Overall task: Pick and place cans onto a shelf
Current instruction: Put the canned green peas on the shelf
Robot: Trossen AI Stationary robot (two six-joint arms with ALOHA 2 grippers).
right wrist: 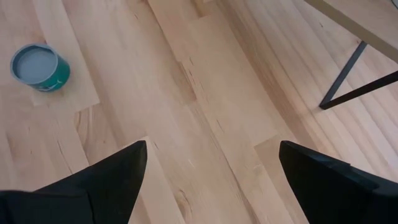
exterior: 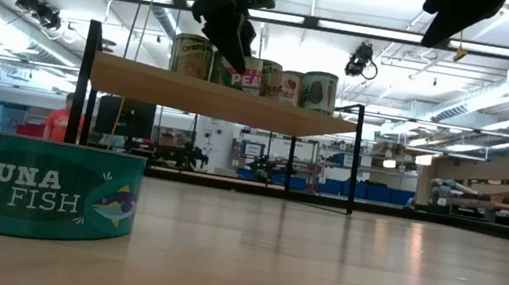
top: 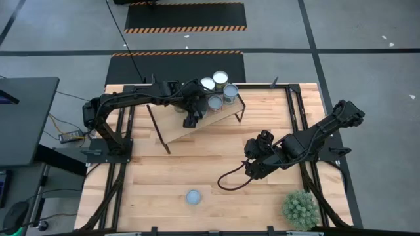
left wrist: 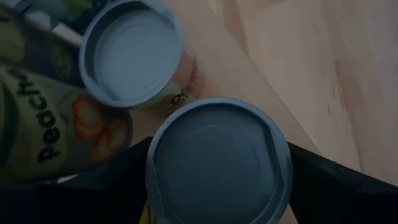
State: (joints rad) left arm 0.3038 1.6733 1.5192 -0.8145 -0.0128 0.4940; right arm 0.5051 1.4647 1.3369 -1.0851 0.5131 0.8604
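The wooden shelf stands at the table's far middle on thin black legs. Four cans stand upright on its far part, one labelled Peaches. A fifth can, with a dull blue-grey top, sits between the fingers of my left gripper, which reaches over the shelf from the table's left. A teal tuna can rests on its base on the table near the front edge. My right gripper hangs open above bare table at the right. My left gripper has the blue-grey-topped can between its two fingers, one on each opposite side of the can's wall under the top rim. The fingers slant down from the table's left. The can is upright over the shelf board; its top hides the pads and its base.
A green spiky potted plant stands at the table's near right corner. A black cable loops on the table below my right arm. Black frame rails run along the table's left and right sides. Bare wood lies between the shelf and the tuna can.
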